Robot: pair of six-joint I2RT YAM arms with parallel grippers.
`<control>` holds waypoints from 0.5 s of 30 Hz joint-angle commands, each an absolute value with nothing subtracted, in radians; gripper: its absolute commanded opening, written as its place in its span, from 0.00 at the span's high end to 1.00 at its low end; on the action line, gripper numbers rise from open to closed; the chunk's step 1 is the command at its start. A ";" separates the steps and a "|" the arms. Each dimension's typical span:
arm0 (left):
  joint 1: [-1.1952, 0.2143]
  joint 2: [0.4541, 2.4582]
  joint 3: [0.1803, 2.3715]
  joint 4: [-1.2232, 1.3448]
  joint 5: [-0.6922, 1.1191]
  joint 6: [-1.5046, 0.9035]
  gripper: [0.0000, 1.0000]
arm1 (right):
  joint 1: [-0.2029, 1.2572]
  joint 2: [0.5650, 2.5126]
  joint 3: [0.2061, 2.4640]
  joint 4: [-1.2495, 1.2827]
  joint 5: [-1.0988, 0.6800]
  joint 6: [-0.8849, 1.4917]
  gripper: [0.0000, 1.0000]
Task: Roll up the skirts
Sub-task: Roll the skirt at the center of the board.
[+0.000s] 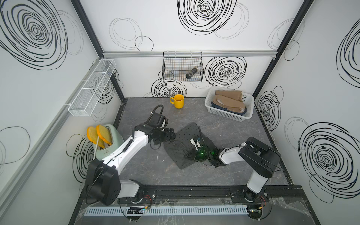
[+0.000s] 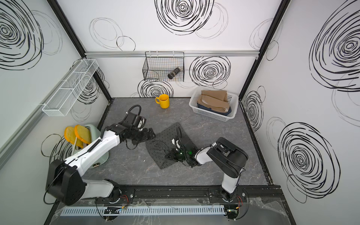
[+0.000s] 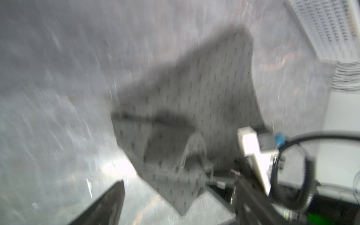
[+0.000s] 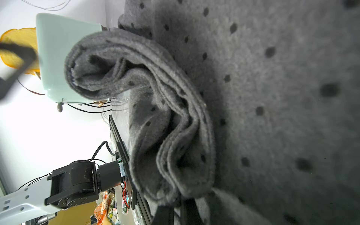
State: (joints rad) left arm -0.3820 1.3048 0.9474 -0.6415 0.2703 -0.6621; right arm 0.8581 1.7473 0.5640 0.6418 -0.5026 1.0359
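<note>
Dotted skirt [image 1: 184, 135], long axis diagonal

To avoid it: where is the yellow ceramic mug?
In both top views, the yellow mug stands at the rear, below the black wire basket, left of the white plastic basket.

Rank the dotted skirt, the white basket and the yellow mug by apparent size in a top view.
Largest, not ranked: dotted skirt and white basket look about alike, and the skirt is partly hidden.
Smallest: yellow mug.

Robot lab enclosure: scribbled wall panels [image 1: 165, 23], aluminium frame [image 1: 187, 54]
</note>
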 commanded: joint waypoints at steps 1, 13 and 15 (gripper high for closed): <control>-0.415 1.218 0.771 -0.407 0.397 -0.864 0.02 | 0.872 1.701 0.543 0.665 -0.514 1.015 1.00; -0.374 1.396 0.800 -0.301 0.360 -0.929 0.39 | 0.912 1.683 0.528 0.605 -0.479 0.932 1.00; -0.369 1.431 0.860 -0.365 0.298 -0.875 0.43 | 0.918 1.674 0.524 0.596 -0.479 0.920 1.00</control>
State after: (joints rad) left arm -0.3820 1.4086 0.7662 -0.3351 0.3840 -0.9455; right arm 0.9016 1.6989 0.5419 0.6292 -0.4786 0.9562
